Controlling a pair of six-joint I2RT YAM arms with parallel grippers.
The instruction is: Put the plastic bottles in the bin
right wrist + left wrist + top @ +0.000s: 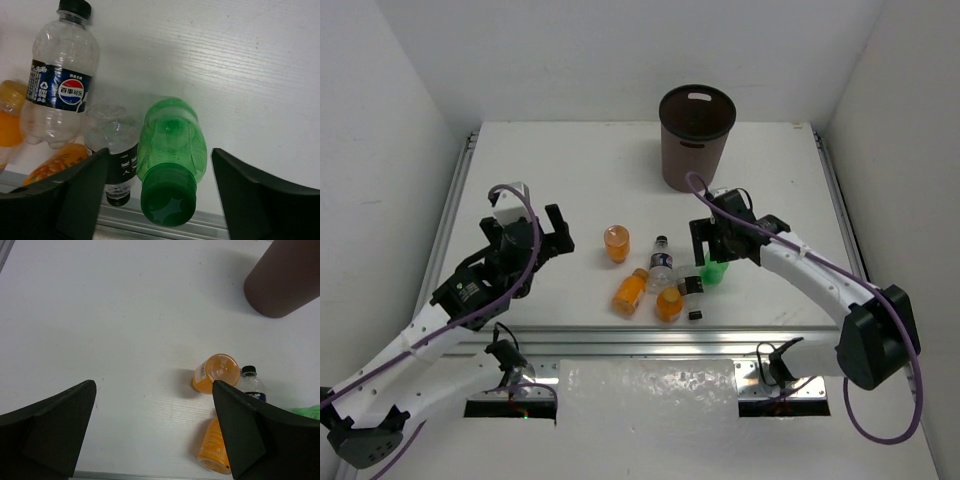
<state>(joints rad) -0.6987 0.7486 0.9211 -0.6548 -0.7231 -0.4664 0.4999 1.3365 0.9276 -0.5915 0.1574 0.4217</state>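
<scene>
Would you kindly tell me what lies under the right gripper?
The green bottle sits between the open fingers of the right gripper, cap toward the camera. Beside it, a clear dark-labelled bottle is partly hidden behind one finger.

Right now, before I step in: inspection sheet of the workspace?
Surface: white table, no spills seen.
Job's things: bin upright at the far side; six bottles clustered near the front: three orange bottles, green bottle, two clear bottles with dark caps.
Clutter: nothing seen.
Hands: left hand open, empty; right hand open, straddling the green bottle, not touching.
Cables: purple cables loop along both arms.
Surroundings: white walls on three sides.
</scene>
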